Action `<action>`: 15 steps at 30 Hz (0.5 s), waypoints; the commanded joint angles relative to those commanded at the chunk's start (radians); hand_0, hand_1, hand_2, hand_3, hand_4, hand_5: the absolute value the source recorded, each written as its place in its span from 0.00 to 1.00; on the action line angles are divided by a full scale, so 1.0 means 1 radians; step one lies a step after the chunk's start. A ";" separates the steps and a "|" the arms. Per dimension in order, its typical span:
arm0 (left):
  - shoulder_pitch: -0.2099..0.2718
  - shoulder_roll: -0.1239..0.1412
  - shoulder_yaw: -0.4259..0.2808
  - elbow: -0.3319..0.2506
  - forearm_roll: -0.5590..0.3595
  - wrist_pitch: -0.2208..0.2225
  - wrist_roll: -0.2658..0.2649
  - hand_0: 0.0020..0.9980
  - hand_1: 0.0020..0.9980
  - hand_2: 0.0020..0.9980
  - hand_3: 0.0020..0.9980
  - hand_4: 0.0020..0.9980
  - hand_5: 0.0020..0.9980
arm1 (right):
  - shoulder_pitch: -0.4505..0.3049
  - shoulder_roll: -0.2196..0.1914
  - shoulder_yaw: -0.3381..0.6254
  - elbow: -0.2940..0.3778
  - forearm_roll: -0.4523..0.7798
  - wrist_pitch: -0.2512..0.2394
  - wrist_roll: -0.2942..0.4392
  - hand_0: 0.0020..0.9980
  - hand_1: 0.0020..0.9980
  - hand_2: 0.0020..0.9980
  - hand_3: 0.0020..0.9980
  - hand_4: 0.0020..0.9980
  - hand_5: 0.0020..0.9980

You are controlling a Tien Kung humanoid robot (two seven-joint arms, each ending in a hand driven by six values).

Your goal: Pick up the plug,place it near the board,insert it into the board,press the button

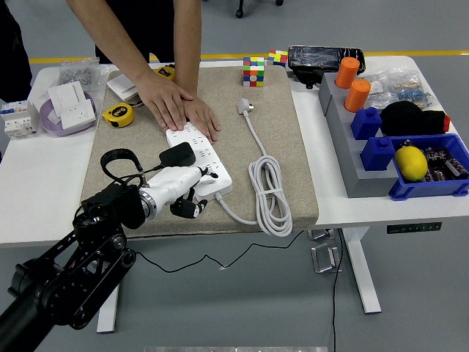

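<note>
Beige felt mat (pixel 286 132) is being used as the work surface on the white table (pixel 44 183). White power board (pixel 199 157) is being pinned at its far end by a person's hands (pixel 176 106). Black plug (pixel 178 155) is being seen seated on the board, so insertion is judged done and only the button press is left. Left hand (pixel 183 192) is being held at the board's near end, fingers curled, gripping nothing. The board's coiled cable (pixel 269 192) is lying just beside it.
</note>
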 joint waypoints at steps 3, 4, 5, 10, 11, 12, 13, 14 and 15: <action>0.000 -0.002 -0.002 0.010 0.000 0.004 -0.003 0.18 0.05 0.14 0.89 0.56 0.00 | 0.000 0.000 0.001 0.000 0.000 0.000 0.001 1.00 0.89 0.82 0.83 1.00 1.00; -0.001 -0.003 -0.003 0.012 0.000 0.005 -0.004 0.18 0.05 0.14 0.89 0.56 0.00 | 0.001 0.000 0.001 0.000 0.000 0.000 0.001 1.00 0.89 0.82 0.83 1.00 1.00; -0.001 -0.003 -0.003 0.013 0.000 0.006 -0.004 0.18 0.05 0.14 0.89 0.56 0.00 | 0.001 0.000 0.001 0.000 0.000 0.000 0.001 1.00 0.89 0.82 0.83 1.00 1.00; -0.005 -0.006 -0.007 0.022 0.000 0.011 -0.007 0.18 0.05 0.14 0.89 0.56 0.00 | 0.001 0.000 0.001 0.000 0.000 0.001 0.001 1.00 0.89 0.82 0.83 1.00 1.00; -0.006 -0.006 -0.008 0.024 0.000 0.011 -0.007 0.18 0.05 0.14 0.89 0.56 0.00 | 0.001 0.000 0.001 0.000 0.000 0.001 0.001 1.00 0.89 0.82 0.83 1.00 1.00; -0.007 -0.007 -0.009 0.025 0.000 0.012 -0.008 0.18 0.05 0.14 0.89 0.56 0.00 | 0.002 -0.001 0.001 0.000 0.000 0.001 0.001 1.00 0.89 0.82 0.83 1.00 1.00; -0.008 -0.007 -0.010 0.027 0.000 0.011 -0.008 0.18 0.05 0.14 0.89 0.57 0.00 | 0.002 -0.001 0.002 0.000 0.000 0.001 0.000 1.00 0.89 0.82 0.83 1.00 1.00; -0.008 -0.007 -0.010 0.028 0.000 0.010 -0.008 0.18 0.05 0.14 0.89 0.57 0.00 | 0.002 -0.001 0.002 0.000 0.000 0.001 0.000 1.00 0.89 0.82 0.83 1.00 1.00; -0.008 -0.007 -0.009 0.029 0.000 0.010 -0.009 0.18 0.05 0.14 0.89 0.57 0.00 | 0.002 -0.001 0.003 0.000 0.000 0.001 0.000 1.00 0.89 0.82 0.83 1.00 1.00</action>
